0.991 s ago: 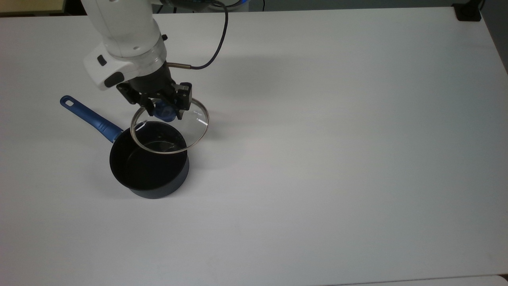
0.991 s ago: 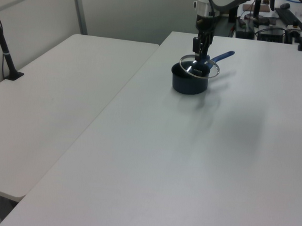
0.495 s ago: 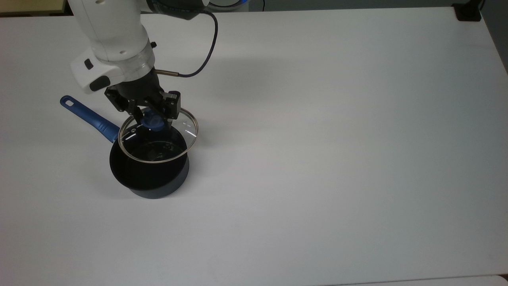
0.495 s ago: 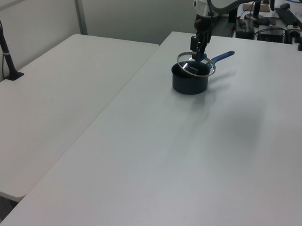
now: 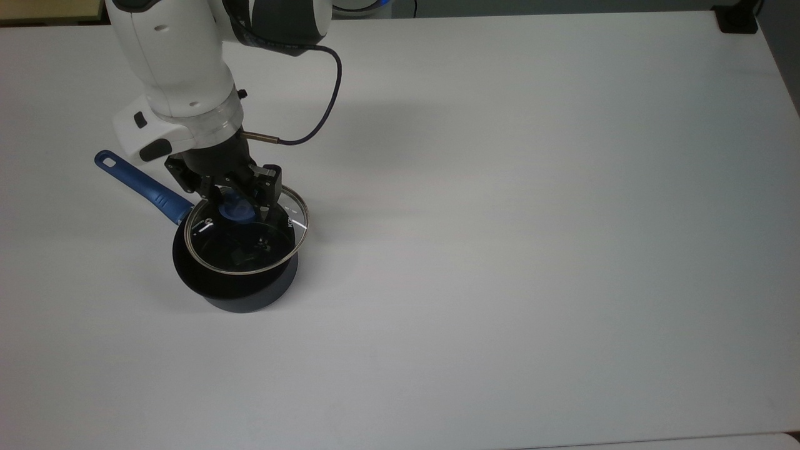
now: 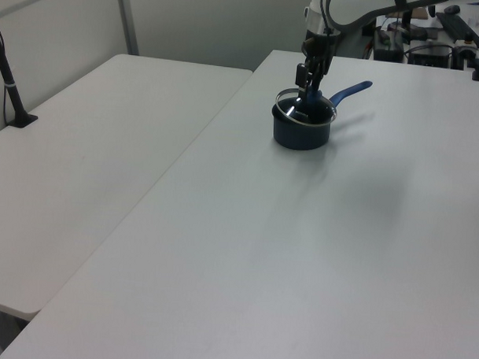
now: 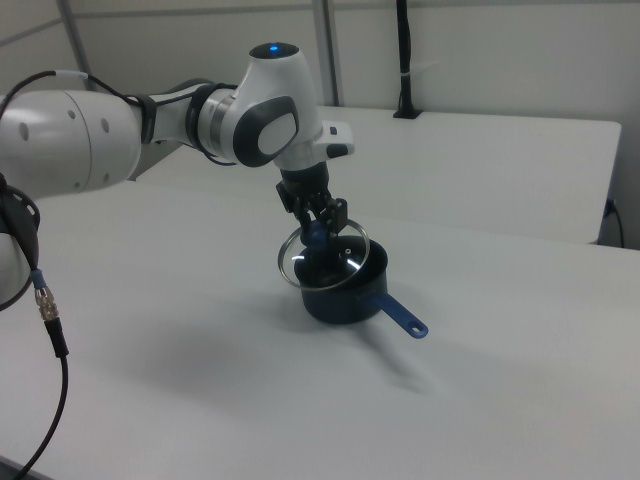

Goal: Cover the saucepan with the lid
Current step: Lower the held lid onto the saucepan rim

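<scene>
Top view, left of frame: gripper point(image 5: 236, 199) clamps the blue knob point(image 5: 235, 209), glass lid point(image 5: 247, 230) hanging just up-right of the saucepan point(image 5: 235, 275) mouth.

The gripper point(image 5: 236, 199), clamped on the knob of the lid point(image 5: 247, 230), has carried it toward the top view's lower left and lower, so it now hangs almost centred over the saucepan point(image 5: 235, 262).
</scene>
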`<state>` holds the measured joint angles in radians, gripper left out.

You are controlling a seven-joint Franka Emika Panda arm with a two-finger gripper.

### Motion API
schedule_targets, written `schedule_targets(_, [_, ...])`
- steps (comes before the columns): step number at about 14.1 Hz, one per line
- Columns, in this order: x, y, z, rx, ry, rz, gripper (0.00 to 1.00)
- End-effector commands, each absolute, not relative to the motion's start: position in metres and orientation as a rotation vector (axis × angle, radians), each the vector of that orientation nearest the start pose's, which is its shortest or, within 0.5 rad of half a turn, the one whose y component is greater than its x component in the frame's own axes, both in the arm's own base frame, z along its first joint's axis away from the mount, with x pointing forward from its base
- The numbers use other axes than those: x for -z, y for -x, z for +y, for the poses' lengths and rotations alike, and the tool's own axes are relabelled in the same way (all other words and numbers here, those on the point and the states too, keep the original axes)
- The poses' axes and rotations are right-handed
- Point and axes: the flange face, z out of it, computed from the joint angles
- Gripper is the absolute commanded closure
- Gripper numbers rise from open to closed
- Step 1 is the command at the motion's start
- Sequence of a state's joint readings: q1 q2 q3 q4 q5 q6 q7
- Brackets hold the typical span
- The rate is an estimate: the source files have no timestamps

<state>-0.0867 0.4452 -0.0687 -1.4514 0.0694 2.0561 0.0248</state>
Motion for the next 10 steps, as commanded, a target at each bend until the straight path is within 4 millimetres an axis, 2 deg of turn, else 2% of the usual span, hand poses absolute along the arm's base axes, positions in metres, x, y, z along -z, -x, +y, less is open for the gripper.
schedule_targets(1, [-0.4486,-0.7094,-0.0984,0.294,3.068,0.358,0.58])
schedule_targets(10, [-0.4426,-0.7168,-0.0998,0.296,3.069,0.365,0.58])
